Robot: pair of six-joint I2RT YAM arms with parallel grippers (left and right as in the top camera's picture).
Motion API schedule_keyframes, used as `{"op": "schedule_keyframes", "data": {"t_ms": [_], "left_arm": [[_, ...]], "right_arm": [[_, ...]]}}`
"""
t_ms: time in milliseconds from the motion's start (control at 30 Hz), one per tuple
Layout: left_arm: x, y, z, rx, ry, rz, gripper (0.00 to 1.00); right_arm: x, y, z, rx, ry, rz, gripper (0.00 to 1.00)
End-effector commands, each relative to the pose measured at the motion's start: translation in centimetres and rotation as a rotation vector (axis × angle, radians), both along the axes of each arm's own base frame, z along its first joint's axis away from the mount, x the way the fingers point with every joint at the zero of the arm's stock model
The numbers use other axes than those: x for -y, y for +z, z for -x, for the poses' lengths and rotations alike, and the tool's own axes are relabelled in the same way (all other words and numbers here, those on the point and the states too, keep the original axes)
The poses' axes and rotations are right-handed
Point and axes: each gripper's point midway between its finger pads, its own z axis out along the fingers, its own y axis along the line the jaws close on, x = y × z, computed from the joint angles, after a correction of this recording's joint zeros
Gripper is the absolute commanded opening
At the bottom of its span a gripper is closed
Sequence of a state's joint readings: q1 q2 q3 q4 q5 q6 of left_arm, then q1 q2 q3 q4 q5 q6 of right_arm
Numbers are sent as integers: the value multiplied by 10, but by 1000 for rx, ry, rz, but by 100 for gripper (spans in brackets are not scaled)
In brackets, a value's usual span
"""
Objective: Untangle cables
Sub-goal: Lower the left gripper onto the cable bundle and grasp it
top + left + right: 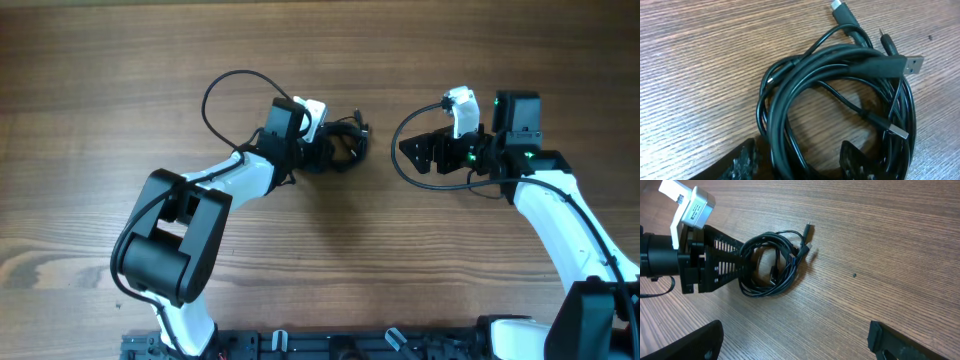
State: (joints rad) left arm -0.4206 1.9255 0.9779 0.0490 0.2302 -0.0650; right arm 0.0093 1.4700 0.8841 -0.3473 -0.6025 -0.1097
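The cables (840, 75) are thin black wires wound into one loose coil on the wooden table, with USB plugs (910, 64) sticking out at its far side. My left gripper (797, 155) straddles the near strands of the coil. Its fingers (742, 162) stand apart, and bare table shows between the strands and the right finger. In the overhead view the left gripper (335, 150) is at the coil (350, 145). My right gripper (410, 150) hangs open just right of it, with nothing between its fingers. The right wrist view shows the coil (772, 265) ahead of the right gripper (795, 345).
A thicker black arm cable (225, 90) loops behind the left arm, and another (420, 175) curls beside the right gripper. The arm bases (300, 345) line the front edge. Bare wood table (330, 260) lies between the arms.
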Motion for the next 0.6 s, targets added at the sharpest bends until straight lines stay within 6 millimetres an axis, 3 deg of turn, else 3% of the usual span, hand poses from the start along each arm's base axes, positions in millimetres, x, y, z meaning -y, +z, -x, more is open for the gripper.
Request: {"op": "schedule_keyframes", "data": {"t_ms": [0, 167, 267, 433, 567], "left_arm": [[-2, -4, -2, 12, 14, -17, 54], [-3, -1, -8, 16, 62, 7, 49], [-1, 1, -10, 24, 64, 14, 23], [-1, 2, -10, 23, 67, 16, 13], [1, 7, -13, 25, 93, 42, 11]], "right_arm": [[-4, -1, 1, -15, 13, -25, 95], [-4, -2, 1, -15, 13, -25, 95], [-4, -2, 1, -16, 13, -25, 96], [-4, -2, 2, -20, 13, -25, 96], [-4, -2, 2, -21, 12, -25, 96]]}}
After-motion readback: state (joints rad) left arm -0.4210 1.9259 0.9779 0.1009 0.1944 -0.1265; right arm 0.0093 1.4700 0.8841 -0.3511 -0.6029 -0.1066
